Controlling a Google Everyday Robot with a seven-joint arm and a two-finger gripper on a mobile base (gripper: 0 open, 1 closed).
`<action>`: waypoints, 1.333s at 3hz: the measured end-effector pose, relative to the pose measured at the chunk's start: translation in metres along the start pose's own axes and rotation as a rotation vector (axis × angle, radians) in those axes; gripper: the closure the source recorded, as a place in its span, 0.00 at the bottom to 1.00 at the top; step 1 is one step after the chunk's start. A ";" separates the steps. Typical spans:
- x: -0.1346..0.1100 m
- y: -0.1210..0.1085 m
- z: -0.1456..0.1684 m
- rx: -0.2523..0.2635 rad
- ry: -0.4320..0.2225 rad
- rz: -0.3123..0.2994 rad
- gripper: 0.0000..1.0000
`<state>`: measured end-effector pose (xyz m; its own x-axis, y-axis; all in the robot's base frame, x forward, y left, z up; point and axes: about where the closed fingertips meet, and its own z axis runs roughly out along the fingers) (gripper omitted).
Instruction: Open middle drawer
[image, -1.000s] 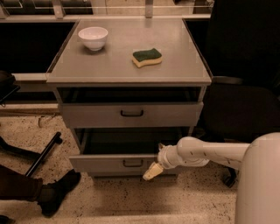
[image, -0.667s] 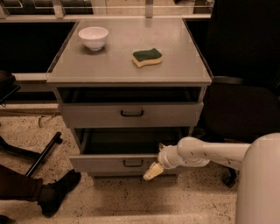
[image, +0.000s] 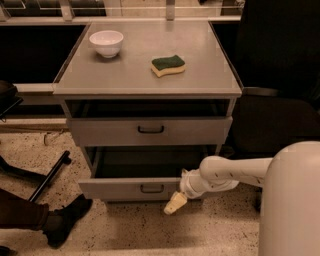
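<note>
The grey cabinet (image: 80, 80) has a wide top drawer front (image: 110, 132) with a black bar handle. Below it, the middle drawer (image: 115, 189) is pulled well out toward me, with its dark inside showing and its small black handle (image: 151, 188) on the low front. My gripper (image: 172, 204), cream-coloured at the end of the white arm (image: 235, 172), points down and left. It sits at the right end of the middle drawer's front, by its lower edge. The lowest drawer is hidden under the pulled-out one.
A white bowl (image: 106, 42) and a green-and-yellow sponge (image: 168, 65) lie on the cabinet top. A person's dark shoe (image: 65, 222) and a chair leg (image: 47, 177) are on the speckled floor at left. A dark chair (image: 280, 120) stands at right.
</note>
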<state>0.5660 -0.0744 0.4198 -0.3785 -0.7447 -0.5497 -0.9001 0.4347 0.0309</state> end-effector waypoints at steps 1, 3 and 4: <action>0.024 0.036 -0.034 0.005 0.057 0.045 0.00; 0.063 0.091 -0.065 -0.017 0.121 0.084 0.00; 0.040 0.082 -0.068 0.046 0.072 0.038 0.00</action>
<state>0.4629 -0.1029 0.4571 -0.4284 -0.7609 -0.4874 -0.8745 0.4848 0.0118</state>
